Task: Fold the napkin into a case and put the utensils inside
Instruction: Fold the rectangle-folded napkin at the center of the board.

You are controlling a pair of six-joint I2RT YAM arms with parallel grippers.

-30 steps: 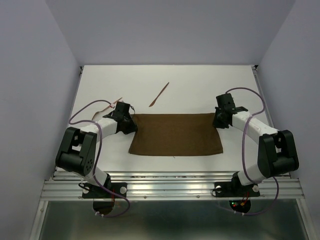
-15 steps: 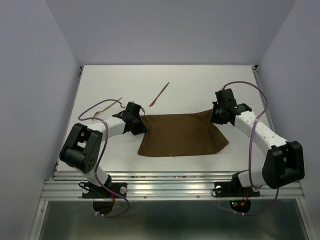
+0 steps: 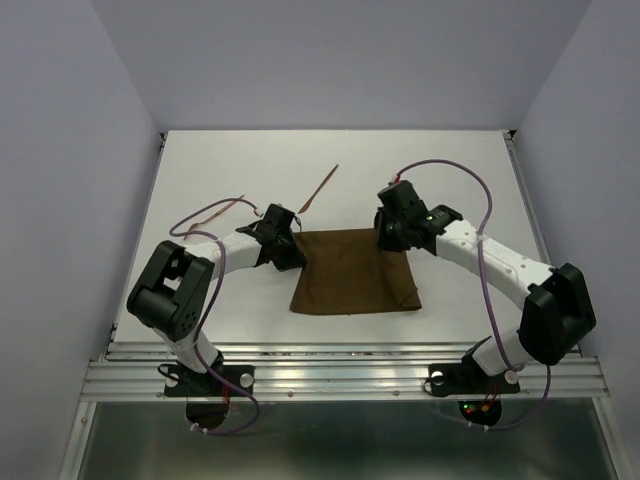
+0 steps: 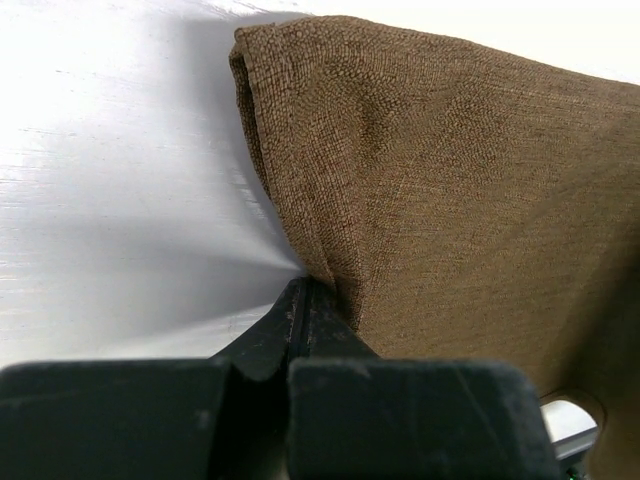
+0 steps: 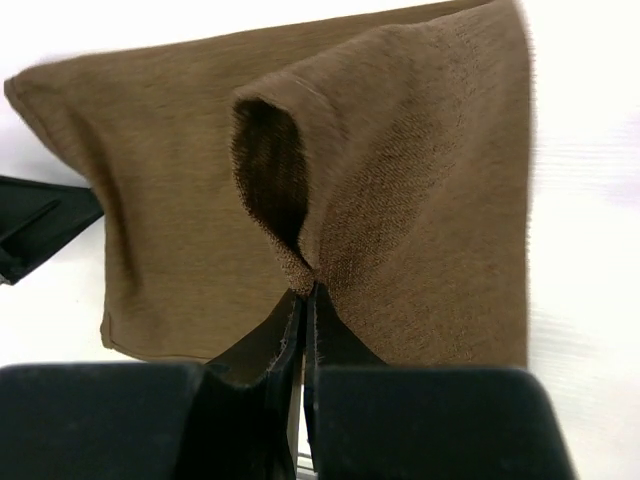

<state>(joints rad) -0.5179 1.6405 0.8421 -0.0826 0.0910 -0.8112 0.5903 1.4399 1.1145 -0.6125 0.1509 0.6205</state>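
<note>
The dark brown napkin (image 3: 352,275) lies mid-table, its right part lifted and drawn over toward the left. My left gripper (image 3: 297,243) is shut on the napkin's left edge, near the far corner (image 4: 330,270). My right gripper (image 3: 383,240) is shut on the right edge of the napkin (image 5: 310,265), which arches up above the flat layer. One reddish-brown utensil (image 3: 318,188) lies on the table beyond the cloth. A second utensil (image 3: 215,213) lies far left, partly behind the left arm's cable.
The white table (image 3: 450,170) is walled by lavender panels on three sides. A metal rail (image 3: 340,375) runs along the near edge by both arm bases. Purple cables loop over each arm.
My right gripper has carried its napkin edge leftward across the cloth, folding the right part over. The left gripper has shifted right with its edge, and the cloth's footprint has narrowed.
</note>
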